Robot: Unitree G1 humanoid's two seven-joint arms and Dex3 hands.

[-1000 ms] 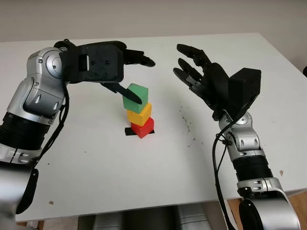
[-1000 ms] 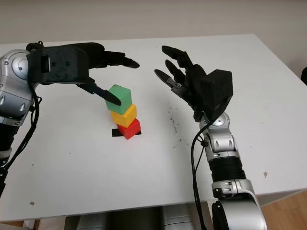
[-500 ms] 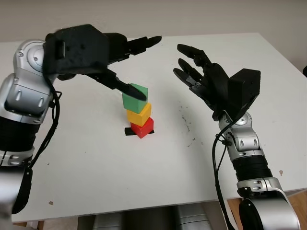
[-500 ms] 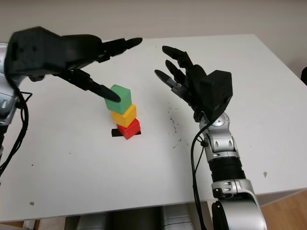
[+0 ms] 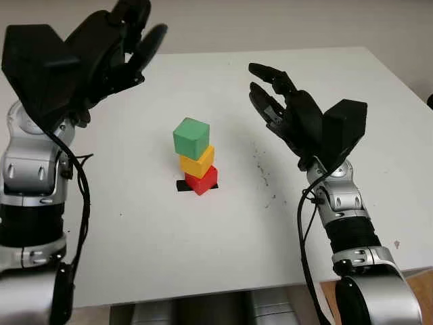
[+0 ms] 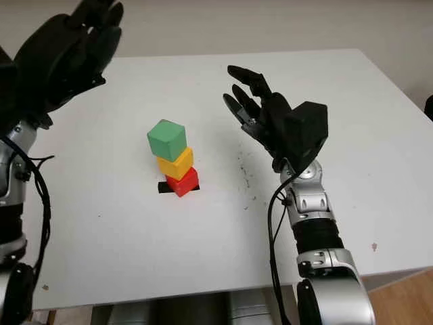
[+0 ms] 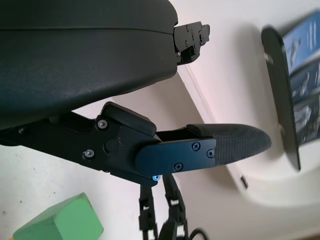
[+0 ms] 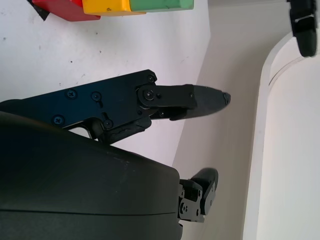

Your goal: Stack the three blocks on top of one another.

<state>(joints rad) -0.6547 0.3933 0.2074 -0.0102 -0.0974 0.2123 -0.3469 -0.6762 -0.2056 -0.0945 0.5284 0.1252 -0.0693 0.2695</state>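
White matte table [image 5: 135, 230]: cube stack, green block [image 5: 190, 136], yellow block [image 5: 196, 162], red block [image 5: 201, 180]; left hand [image 5: 101, 54], right hand [image 5: 291, 118] empty, fingers wide.

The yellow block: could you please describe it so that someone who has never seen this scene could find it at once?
On the white table, near its middle, stands a short tower of three blocks over a patch of black tape. The yellow block is the middle one, resting on the red block and carrying the green block, turned a little askew from both.
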